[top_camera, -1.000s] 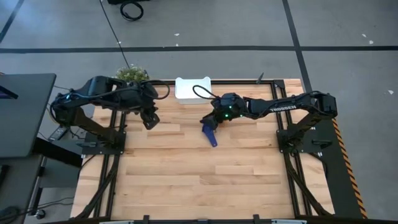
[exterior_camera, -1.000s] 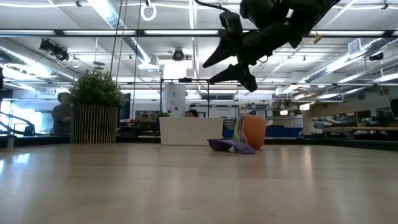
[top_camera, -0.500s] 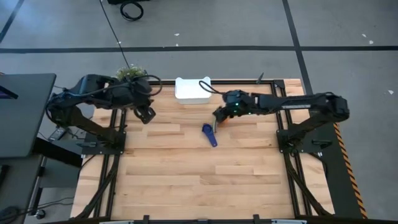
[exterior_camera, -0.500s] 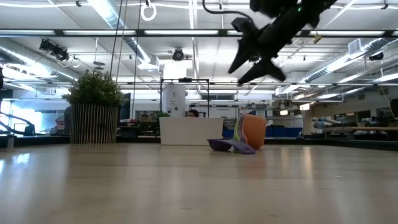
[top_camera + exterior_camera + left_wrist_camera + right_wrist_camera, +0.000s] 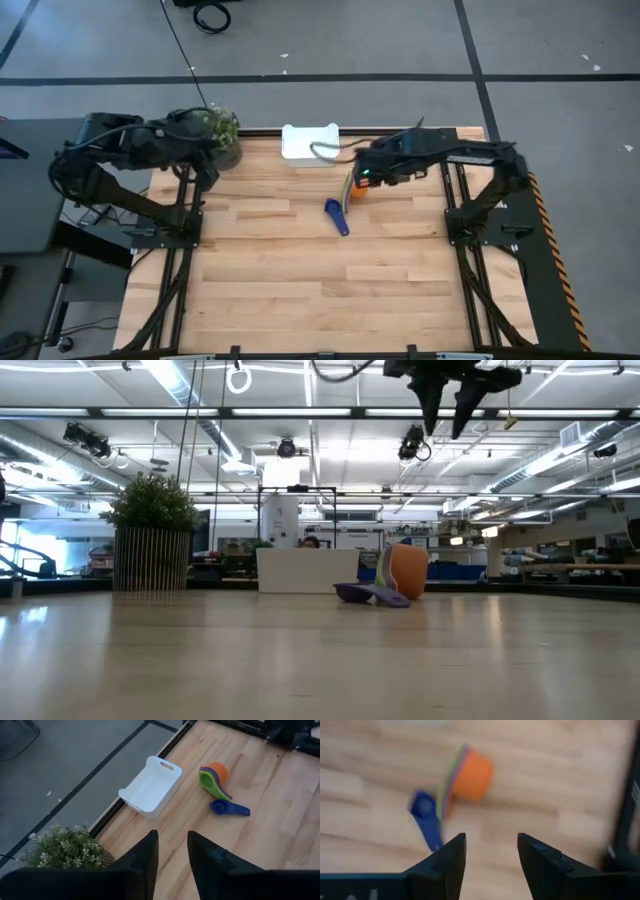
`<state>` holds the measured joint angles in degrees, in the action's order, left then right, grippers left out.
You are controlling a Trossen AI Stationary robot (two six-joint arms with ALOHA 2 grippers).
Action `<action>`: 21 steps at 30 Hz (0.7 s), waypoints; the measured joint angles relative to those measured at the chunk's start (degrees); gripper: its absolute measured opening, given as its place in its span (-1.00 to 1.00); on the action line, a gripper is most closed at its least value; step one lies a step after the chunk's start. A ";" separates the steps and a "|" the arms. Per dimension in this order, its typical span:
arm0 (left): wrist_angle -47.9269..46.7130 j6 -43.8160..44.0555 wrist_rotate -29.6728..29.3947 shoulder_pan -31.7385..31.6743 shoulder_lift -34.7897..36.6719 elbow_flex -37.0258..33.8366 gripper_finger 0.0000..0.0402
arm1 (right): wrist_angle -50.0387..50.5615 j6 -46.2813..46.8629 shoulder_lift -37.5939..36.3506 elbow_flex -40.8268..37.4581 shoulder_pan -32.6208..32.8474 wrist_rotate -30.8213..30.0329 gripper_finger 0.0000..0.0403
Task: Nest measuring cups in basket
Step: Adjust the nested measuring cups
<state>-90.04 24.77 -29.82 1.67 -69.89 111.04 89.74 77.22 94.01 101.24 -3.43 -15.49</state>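
Note:
A nest of measuring cups, orange (image 5: 355, 190) outermost, lies on its side on the table right of centre; green and other rims show in the left wrist view (image 5: 207, 780). A single blue cup (image 5: 337, 216) lies just near of it, bowl up. The white basket (image 5: 310, 143) stands at the far edge and is hollow inside (image 5: 150, 785). My right gripper (image 5: 447, 415) hangs high over the nest, open, pointing down, with nothing between its fingers (image 5: 491, 850). My left gripper (image 5: 172, 855) is drawn back at the far left, narrowly open and holding nothing.
A potted plant (image 5: 215, 128) stands at the far left corner, close beside my left arm. The near half of the wooden table (image 5: 330, 290) is bare. Black frame rails run along both table sides.
My right gripper has risen well above the cups, drifted a little toward the right edge and tipped from a slant to pointing down. My left gripper has pulled back toward the table's left edge. The cups and basket have kept still.

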 joint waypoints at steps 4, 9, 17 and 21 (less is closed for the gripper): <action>0.02 -1.60 0.11 0.00 1.11 -0.03 -0.44 | -3.29 4.14 5.47 2.21 1.11 5.90 -0.08; 0.02 -4.23 0.13 0.00 2.33 -0.02 -0.44 | -5.20 7.64 10.08 2.27 1.07 9.03 -0.08; 0.03 -5.08 0.13 0.00 3.38 -0.02 -0.44 | -7.20 7.92 16.71 2.31 -0.22 8.45 -0.08; 0.02 -5.07 1.25 0.04 3.76 -0.02 -0.44 | -11.57 3.80 20.53 2.33 -1.83 9.47 -0.08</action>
<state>-90.02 19.70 -28.57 1.72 -66.13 111.02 78.17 81.01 114.53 103.56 -5.27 -6.02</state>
